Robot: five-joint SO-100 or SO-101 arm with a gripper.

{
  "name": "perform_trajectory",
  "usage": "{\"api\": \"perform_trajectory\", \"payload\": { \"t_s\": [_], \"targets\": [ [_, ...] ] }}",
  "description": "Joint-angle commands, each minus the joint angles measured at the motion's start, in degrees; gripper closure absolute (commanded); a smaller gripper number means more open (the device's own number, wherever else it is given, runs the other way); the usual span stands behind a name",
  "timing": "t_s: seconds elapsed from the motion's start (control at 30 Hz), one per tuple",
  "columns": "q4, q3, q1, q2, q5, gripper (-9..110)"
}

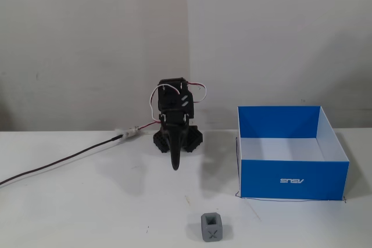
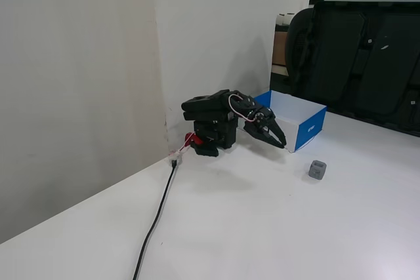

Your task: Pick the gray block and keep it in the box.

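The gray block (image 1: 213, 227) is a small cube with a square recess on top and an X on its front face. It sits on the white table near the front edge, and it also shows in a fixed view (image 2: 317, 169). The box (image 1: 293, 179) is blue, open-topped and white inside, and stands at the right, empty; it also shows in a fixed view (image 2: 310, 127). My gripper (image 1: 175, 165) is shut and empty. It hangs folded in front of the arm's base, pointing forward and slightly down, well behind and left of the block (image 2: 282, 143).
A black cable (image 1: 58, 164) runs from the arm's base off to the left across the table; it also shows in a fixed view (image 2: 154, 221). A wall stands right behind the arm. A black chair (image 2: 367, 63) stands beyond the table.
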Motion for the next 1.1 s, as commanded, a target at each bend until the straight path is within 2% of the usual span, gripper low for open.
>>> {"api": "perform_trajectory", "payload": {
  "t_s": [0.0, 0.07, 0.17, 0.43, 0.57, 0.73, 0.9, 1.07],
  "targets": [
    [2.9, -8.4, -1.7, 8.3, 0.6, 101],
    [6.4, -12.6, -3.1, 6.7, 0.6, 101],
    [6.9, -20.4, -3.3, -8.9, 0.7, 101],
    [2.2, -31.1, -3.4, -37.0, 2.2, 101],
    [1.7, -39.3, -6.9, -56.9, 4.7, 101],
    [-1.9, -44.7, -8.1, -73.6, 5.9, 93],
    [-4.4, -45.9, -9.8, -75.5, 6.7, 79],
    [-5.4, -51.2, -10.6, -84.6, 7.2, 72]
  ]
}}
